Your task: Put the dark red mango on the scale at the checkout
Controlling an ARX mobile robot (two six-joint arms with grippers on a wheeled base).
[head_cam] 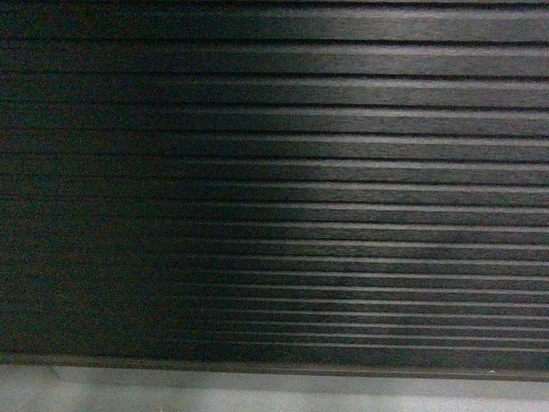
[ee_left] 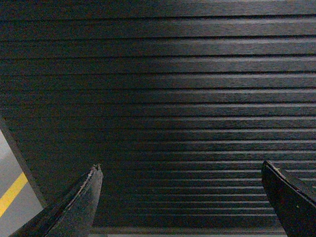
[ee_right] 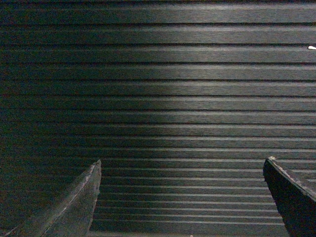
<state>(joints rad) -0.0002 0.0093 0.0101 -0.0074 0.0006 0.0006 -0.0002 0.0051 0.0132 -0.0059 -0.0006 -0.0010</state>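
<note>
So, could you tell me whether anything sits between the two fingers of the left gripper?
Nothing does. In the left wrist view the left gripper is open and empty, and only the ribbed front of the checkout shows through the gap.

the checkout [head_cam: 274, 172] front is dark brown-black, patterned with horizontal ribbed slats whose upper edges catch thin pale highlights; it reads darkest toward its left side and a cooler grey-blue toward its right. below the checkout slats runs a flat light grey plinth [head_cam: 274, 390]. at the checkout's lower left corner, in the left wrist view, the floor [ee_left: 10, 173] is pale grey with a diagonal yellow stripe [ee_left: 11, 195]. the fingers [ee_left: 79, 207] in both wrist views are matte black with lighter worn edges.
</note>
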